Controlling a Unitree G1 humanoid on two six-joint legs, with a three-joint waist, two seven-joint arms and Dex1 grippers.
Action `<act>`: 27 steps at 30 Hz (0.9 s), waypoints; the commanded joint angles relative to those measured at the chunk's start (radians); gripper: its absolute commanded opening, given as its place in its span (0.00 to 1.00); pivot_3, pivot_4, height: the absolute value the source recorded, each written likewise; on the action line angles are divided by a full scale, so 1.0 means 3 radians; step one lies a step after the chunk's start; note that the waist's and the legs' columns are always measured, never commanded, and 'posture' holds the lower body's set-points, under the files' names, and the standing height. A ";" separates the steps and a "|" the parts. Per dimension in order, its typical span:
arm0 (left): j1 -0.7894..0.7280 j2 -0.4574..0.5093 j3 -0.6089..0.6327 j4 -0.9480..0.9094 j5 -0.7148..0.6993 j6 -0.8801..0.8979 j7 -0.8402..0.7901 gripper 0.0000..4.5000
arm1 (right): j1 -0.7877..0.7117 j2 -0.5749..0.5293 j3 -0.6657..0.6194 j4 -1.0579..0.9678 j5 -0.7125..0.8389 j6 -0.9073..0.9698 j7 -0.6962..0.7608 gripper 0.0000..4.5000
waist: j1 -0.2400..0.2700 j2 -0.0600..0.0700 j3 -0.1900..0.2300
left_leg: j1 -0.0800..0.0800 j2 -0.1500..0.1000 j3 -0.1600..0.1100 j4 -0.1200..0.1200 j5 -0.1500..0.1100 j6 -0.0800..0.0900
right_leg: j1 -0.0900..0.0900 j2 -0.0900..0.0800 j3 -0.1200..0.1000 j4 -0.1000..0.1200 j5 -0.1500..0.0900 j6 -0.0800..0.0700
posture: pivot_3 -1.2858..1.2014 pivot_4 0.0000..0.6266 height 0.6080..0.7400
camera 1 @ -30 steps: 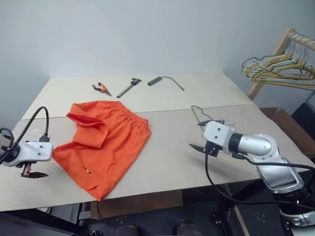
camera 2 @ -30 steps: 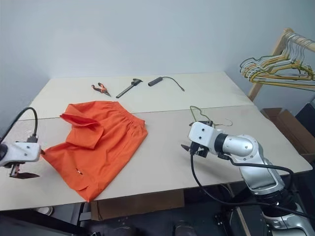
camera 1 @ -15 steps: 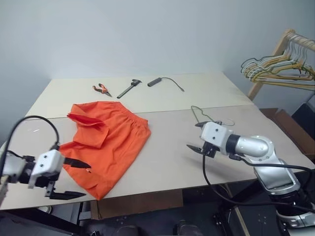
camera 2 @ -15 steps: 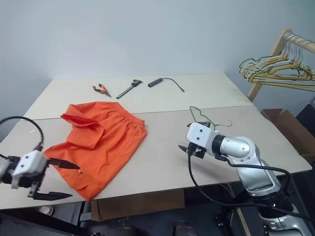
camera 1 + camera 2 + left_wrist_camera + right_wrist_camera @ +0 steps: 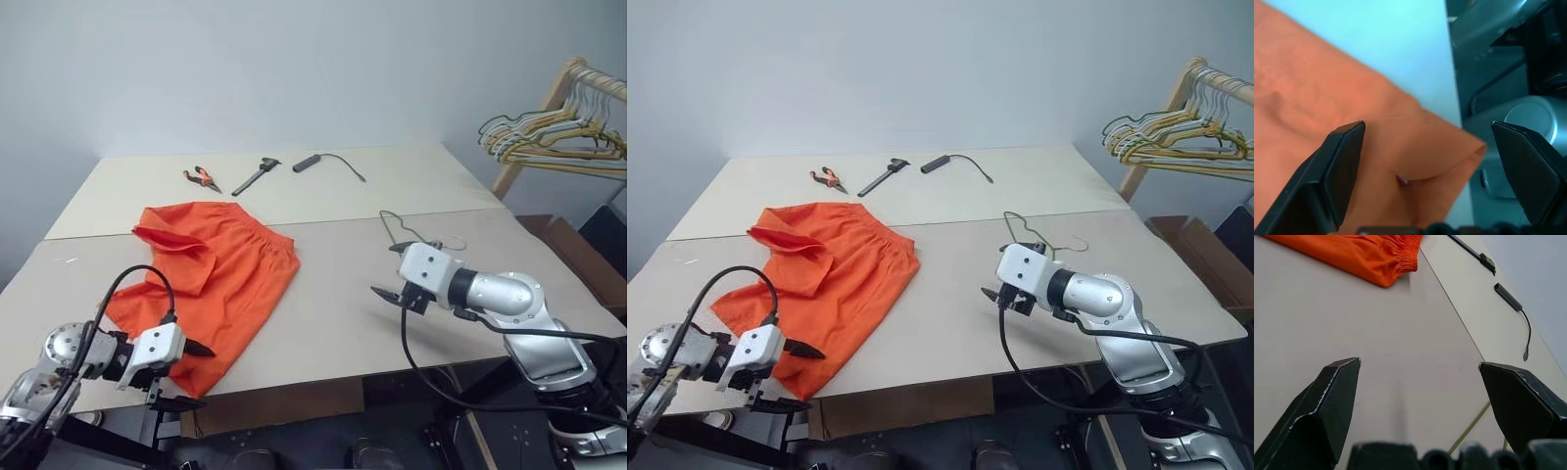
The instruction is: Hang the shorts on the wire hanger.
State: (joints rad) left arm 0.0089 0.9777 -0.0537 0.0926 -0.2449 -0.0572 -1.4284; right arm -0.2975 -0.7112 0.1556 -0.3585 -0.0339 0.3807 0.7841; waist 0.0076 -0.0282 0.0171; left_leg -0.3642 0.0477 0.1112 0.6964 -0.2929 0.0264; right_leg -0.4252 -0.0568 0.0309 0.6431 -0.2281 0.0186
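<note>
Left claw (image 5: 184, 374) open, over shorts (image 5: 220, 269) corner

One pair of orange shorts (image 5: 211, 269) near the table's (image 5: 333, 196) left front edge, one wire hanger (image 5: 407, 233) toward its right edge, one pair of pliers (image 5: 202, 177), one black-handled tool (image 5: 257, 174) and one black cylinder with a cord (image 5: 308, 162) along its far edge, two grippers, one bunch of hangers (image 5: 549, 137) on one wooden rack (image 5: 549, 103) beyond the right corner

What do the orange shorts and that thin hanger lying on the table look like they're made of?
The shorts: soft matte woven fabric, judging by the folds and gathered waistband.
The wire hanger: thin bent wire, probably metal with a dull greenish coating; too slender to tell for certain.
</note>
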 commanded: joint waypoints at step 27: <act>0.0117 0.0206 0.0595 0.0086 -0.0330 -0.0084 -0.0112 0.01 | -0.0776 0.0568 0.0874 0.1105 -0.0755 -0.0903 -0.0193 1.00 | -0.0177 0.0000 0.0000 | 0.0006 0.0005 0.0003 -0.0005 0.0000 0.0000 | -0.0004 0.0004 0.0006 0.0006 -0.0002 -0.0003 | 0.53 0.00 1.00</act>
State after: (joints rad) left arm 0.0300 1.0082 0.0385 0.1837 -0.2652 -0.1077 -1.4451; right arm -0.4794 -0.5635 0.3916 -0.0672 -0.2283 0.1792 0.7434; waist -0.0456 -0.0282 0.0172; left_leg -0.3640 0.0492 0.1120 0.6949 -0.2931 0.0261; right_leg -0.4275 -0.0557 0.0329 0.6452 -0.2287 0.0177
